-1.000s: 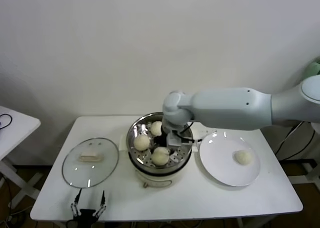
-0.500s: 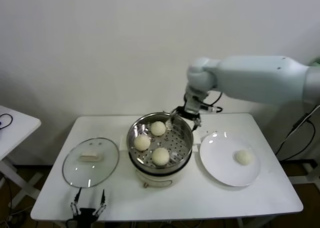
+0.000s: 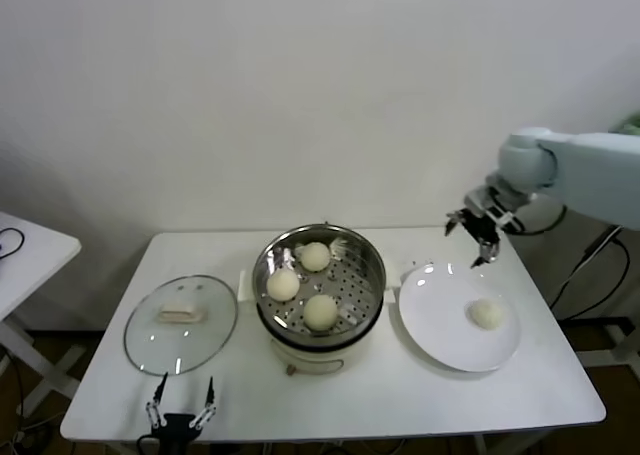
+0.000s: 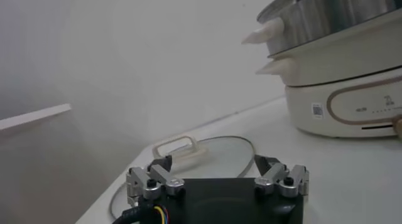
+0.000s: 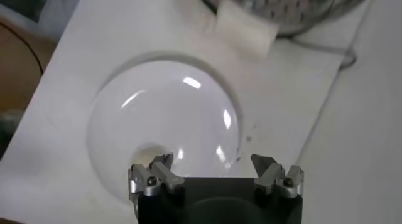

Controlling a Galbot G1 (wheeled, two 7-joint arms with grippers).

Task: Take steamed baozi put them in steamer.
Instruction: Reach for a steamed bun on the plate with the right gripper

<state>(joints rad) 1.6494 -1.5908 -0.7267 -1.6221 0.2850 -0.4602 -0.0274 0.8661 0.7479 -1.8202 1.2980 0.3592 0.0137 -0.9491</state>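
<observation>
Above the far rim of the plate, your right gripper hangs in the air with its fingers spread apart and nothing between them. From its wrist camera you look straight down on that plate, a smooth, glossy white disc with a shallow well, and on one cream handle of the steamer at the edge of view.

Down at the near edge of the surface, your left gripper sits parked, fingers apart and empty, just in front of the glass lid. Its wrist view shows the lid lying flat with a pale handle on top, and the steamer's steel pot on its cream-white base beyond.

The surface is a plain white rectangular table against a bare white wall; a second white table pokes in on your left side.

Count with me: four steamed baozi in all, pleated, domed, cream-white. Three sit apart from one another on the perforated steel tray inside the steamer: one toward the back, one on the left, one at the front. The fourth rests alone on the plate, on its right half. One steamer, round and shiny; one plate; one lid.
</observation>
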